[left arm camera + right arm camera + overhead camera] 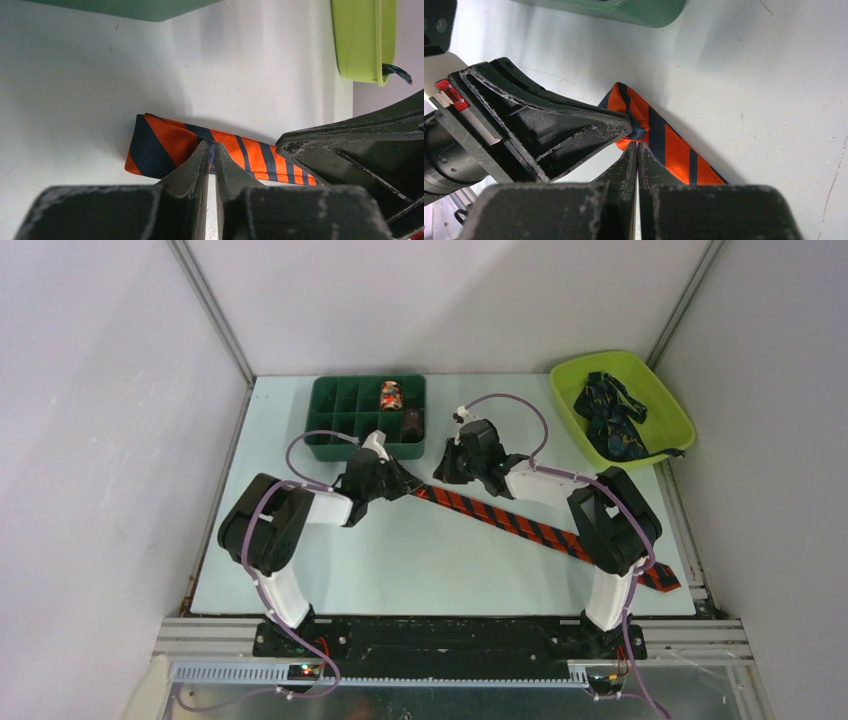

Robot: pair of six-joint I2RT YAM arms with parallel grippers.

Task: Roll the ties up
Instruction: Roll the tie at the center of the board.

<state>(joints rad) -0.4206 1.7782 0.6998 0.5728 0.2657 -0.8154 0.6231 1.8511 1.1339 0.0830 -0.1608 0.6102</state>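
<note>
Pale table carries: green compartment tray at far edge; lime bin at far right corner; red-orange striped tie lying diagonally.

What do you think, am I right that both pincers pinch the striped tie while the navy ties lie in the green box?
Not quite: the top view shows the navy ties in the lime tray, not the green box. Only the left pincer pinches the striped tie.

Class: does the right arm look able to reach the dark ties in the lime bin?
Probably yes: dark ties lie uncovered in the lime bin, and the right hand is empty.
</note>
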